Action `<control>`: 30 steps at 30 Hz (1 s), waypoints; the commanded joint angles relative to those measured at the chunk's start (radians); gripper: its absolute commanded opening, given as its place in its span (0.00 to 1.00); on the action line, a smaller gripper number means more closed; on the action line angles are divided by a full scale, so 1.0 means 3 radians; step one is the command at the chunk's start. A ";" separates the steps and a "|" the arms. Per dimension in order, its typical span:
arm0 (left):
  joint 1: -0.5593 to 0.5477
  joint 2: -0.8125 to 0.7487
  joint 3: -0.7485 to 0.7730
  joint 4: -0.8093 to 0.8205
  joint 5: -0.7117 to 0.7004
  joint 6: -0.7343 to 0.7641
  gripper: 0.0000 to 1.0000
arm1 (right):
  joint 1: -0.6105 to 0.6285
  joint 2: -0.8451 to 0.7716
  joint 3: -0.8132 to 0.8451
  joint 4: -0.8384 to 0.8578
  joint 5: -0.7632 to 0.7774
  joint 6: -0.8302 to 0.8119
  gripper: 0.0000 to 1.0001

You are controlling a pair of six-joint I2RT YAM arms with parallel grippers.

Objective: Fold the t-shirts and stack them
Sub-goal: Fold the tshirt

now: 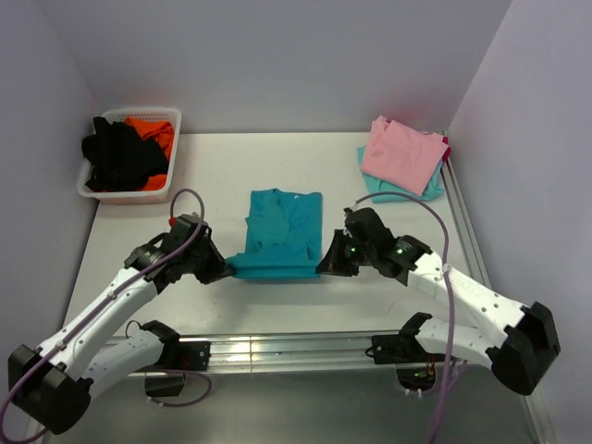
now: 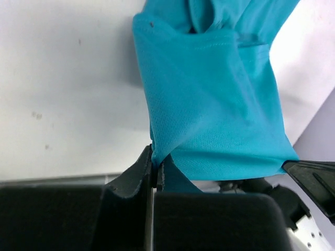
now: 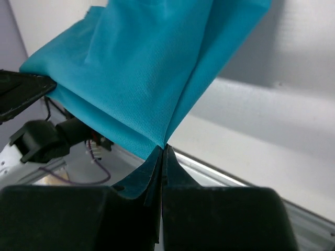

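Note:
The teal t-shirt (image 1: 280,231) lies in the middle of the table, its near edge lifted between both grippers. My left gripper (image 1: 225,266) is shut on its near left corner; the left wrist view shows the cloth (image 2: 209,104) pinched at the fingertips (image 2: 156,168). My right gripper (image 1: 326,262) is shut on the near right corner; the right wrist view shows the cloth (image 3: 141,78) pinched at the tips (image 3: 163,150). A folded pink t-shirt (image 1: 402,154) lies on a folded pale aqua one (image 1: 387,190) at the back right.
A white basket (image 1: 169,151) at the back left holds black and orange clothes. A metal rail (image 1: 277,350) runs along the near table edge between the arm bases. Walls close in on the left, back and right.

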 commanded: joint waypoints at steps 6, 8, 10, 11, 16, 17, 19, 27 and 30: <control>0.0015 -0.0294 0.0283 -0.0864 -0.0146 -0.0058 0.00 | 0.0004 -0.0647 -0.0177 -0.0996 0.0067 0.0075 0.00; 0.0015 -0.0289 0.0334 -0.0909 -0.0116 -0.0043 0.00 | 0.0004 -0.0704 -0.0188 -0.1073 0.0067 0.0095 0.00; 0.0015 -0.0238 0.0431 -0.0925 -0.0105 -0.0028 0.00 | 0.0004 -0.0770 -0.0193 -0.1119 0.0072 0.0101 0.00; 0.0015 -0.0208 0.0477 -0.0935 -0.0105 -0.0012 0.00 | 0.0004 -0.0781 -0.0188 -0.1150 0.0082 0.0101 0.00; 0.0015 0.0191 0.0861 -0.0849 -0.0213 0.0100 0.00 | -0.0017 -0.0674 -0.0060 -0.1109 0.0138 -0.0001 0.00; 0.0020 0.0287 0.0927 -0.0823 -0.0208 0.0161 0.00 | -0.0047 -0.0618 -0.0020 -0.1069 0.0138 -0.0042 0.00; 0.0025 0.0599 0.1162 -0.0762 -0.0218 0.0228 0.00 | -0.0119 -0.0367 0.0164 -0.1053 0.0164 -0.0225 0.00; 0.0346 0.1937 0.2169 -0.0455 -0.0157 0.0647 0.00 | -0.0778 0.1103 0.1404 -0.1078 0.0246 -0.0906 0.00; 0.0561 0.2708 0.2761 -0.0357 -0.0131 0.0872 0.12 | -0.1028 0.1905 0.2155 -0.1150 0.0291 -0.1111 0.11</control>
